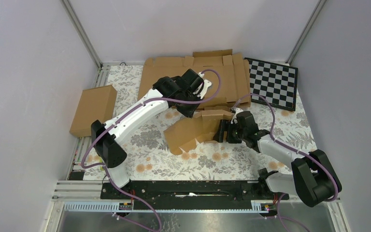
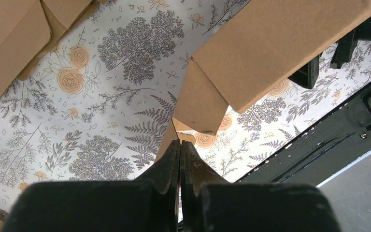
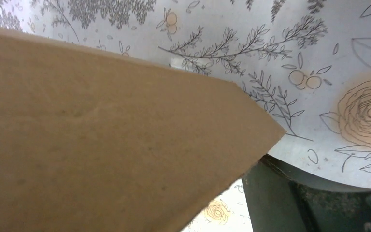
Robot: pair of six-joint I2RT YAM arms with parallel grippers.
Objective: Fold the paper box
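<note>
Pressed flat together at the bottom of the left wrist view, the left gripper (image 2: 179, 145) is fully closed, its tips in the air well above a small brown flap (image 2: 167, 141) of the paper box (image 2: 275, 43). Whether any card is pinched between them cannot be told. Just ahead of those tips the box stands off the floral cloth (image 2: 121, 92) as a half-raised panel with a folded side tab. The right gripper (image 1: 221, 130) sits at the box's opposite end, jaws apart and clamping nothing that shows. Its own camera gives little but card close over one dark finger (image 3: 270, 193). Only the top view shows the whole box lying between the two tools, while the left wrist view alone shows both right fingers standing apart beside the panel's edge.
</note>
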